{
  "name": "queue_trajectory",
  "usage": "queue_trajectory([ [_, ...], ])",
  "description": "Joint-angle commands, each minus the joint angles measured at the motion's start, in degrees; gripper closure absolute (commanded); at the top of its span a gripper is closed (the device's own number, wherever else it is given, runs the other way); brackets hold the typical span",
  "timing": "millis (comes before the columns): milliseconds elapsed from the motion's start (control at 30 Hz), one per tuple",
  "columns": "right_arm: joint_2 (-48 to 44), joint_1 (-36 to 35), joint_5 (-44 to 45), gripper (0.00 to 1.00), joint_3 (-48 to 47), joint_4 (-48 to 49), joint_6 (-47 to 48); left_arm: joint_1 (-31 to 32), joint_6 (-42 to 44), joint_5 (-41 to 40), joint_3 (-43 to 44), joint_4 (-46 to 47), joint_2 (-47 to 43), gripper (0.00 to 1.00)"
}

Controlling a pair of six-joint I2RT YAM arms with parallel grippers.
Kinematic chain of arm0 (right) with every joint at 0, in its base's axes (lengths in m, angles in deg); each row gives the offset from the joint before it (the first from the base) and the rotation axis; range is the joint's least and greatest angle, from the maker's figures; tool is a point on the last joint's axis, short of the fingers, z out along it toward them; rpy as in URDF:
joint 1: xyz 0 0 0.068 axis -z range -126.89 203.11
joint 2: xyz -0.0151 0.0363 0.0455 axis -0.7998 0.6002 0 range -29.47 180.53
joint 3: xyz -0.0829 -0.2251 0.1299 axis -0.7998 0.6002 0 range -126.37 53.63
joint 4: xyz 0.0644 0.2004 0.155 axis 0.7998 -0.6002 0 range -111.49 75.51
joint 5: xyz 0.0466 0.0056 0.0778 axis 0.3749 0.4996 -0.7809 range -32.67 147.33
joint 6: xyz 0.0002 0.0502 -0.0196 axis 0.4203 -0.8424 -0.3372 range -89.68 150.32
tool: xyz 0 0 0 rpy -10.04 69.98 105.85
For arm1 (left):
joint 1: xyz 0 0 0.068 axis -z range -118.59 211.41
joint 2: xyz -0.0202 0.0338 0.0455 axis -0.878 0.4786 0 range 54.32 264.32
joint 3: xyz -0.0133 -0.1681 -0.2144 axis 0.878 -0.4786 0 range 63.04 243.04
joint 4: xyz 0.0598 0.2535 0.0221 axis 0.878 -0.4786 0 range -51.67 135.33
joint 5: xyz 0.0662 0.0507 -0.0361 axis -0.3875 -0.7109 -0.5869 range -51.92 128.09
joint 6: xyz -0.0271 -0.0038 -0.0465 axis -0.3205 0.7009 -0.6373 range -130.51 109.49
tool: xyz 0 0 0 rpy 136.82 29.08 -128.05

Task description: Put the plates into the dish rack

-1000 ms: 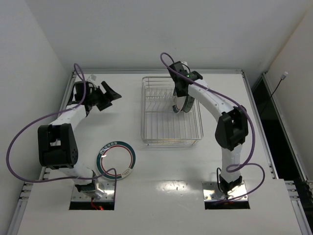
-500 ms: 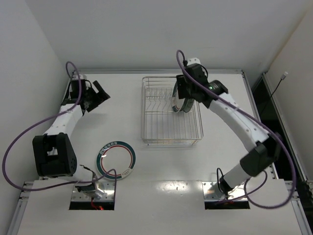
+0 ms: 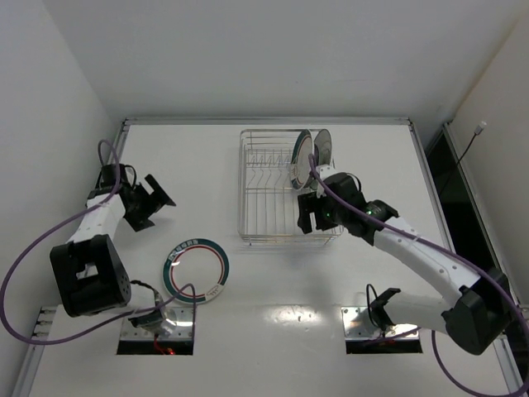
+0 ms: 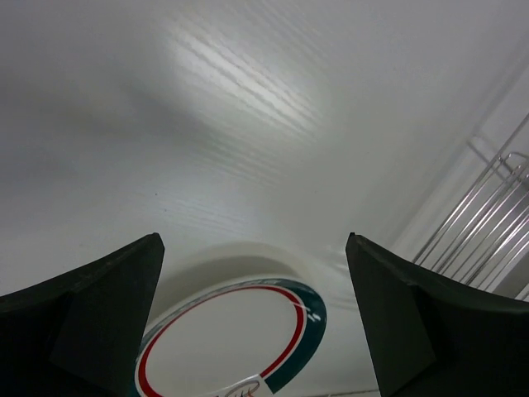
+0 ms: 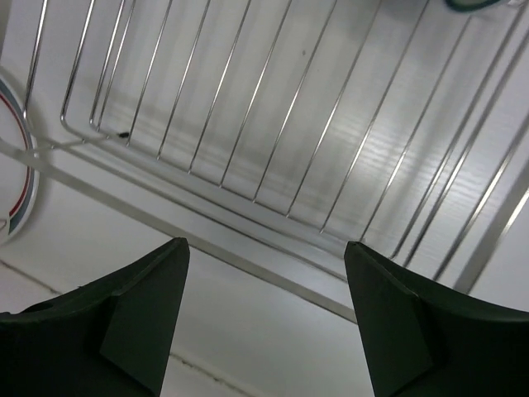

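The dish rack (image 3: 273, 198) is a silver wire basket at mid-table. Two plates stand upright at its far right end, a teal-rimmed one (image 3: 301, 157) and a white one (image 3: 323, 146). Another plate (image 3: 196, 269), white with teal and red rings, lies flat on the table left of the rack. The left wrist view shows this flat plate (image 4: 223, 351) below and ahead of my left gripper (image 4: 252, 244), which is open and empty. My right gripper (image 3: 307, 220) hangs over the rack's near edge. It is open and empty, with the rack wires (image 5: 273, 124) beyond it.
White walls close in the table on the left and at the back. A raised rail (image 3: 264, 121) runs along the far edge. The rack's corner (image 4: 488, 215) shows at the right of the left wrist view. The flat plate's rim (image 5: 12, 190) shows at the left of the right wrist view.
My right gripper has opened, let go of the plate now standing in the rack, and drawn back to the rack's near edge. My left gripper has swung nearer, toward the flat plate, opening wider.
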Motion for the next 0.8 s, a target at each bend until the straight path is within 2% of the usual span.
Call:
queue_trajectory([
  [0, -1.5, -1.1, -5.0, 0.27, 1.7, 6.2, -2.4, -0.3, 2.2, 4.5, -0.6, -4.8, -5.1, 0.10],
  [167, -1.0, -1.7, -5.7, 0.27, 1.8, 6.7, -2.4, 0.4, 2.2, 5.8, -3.2, -6.2, -8.7, 0.15],
  [400, 0.3, -2.2, -7.7, 0.26, 2.3, 8.3, -1.2, 9.4, 2.3, -0.3, -1.4, -6.9, -9.5, 0.17],
  [500, 1.0, -2.7, -11.5, 0.24, 1.1, 8.3, -1.2, 13.0, 7.1, -4.2, 2.7, -10.1, -4.7, 0.17],
  [567, 2.0, -2.7, -16.4, 0.26, 1.1, 9.9, -7.0, 14.5, 8.6, -7.1, 4.9, -10.6, -1.8, 0.17],
  [633, 2.0, -4.2, -23.0, 0.29, 4.1, 15.7, -13.6, 15.0, 9.4, -8.6, 4.9, -10.7, -1.8, 0.17],
  [667, 2.0, -5.3, -24.0, 0.31, 6.4, 22.4, -16.7, 15.0, 10.0, -7.9, 4.9, -10.7, -1.8, 0.17],
  [700, 2.0, -7.8, -24.0, 0.33, 6.4, 24.3, -20.8, 15.0, 10.7, -7.9, 5.4, -10.7, -1.3, 0.18],
  [767, 2.8, -10.2, -21.1, 0.33, 5.4, 25.2, -21.7, 16.1, 11.3, -7.9, 5.4, -10.7, -0.8, 0.21],
])
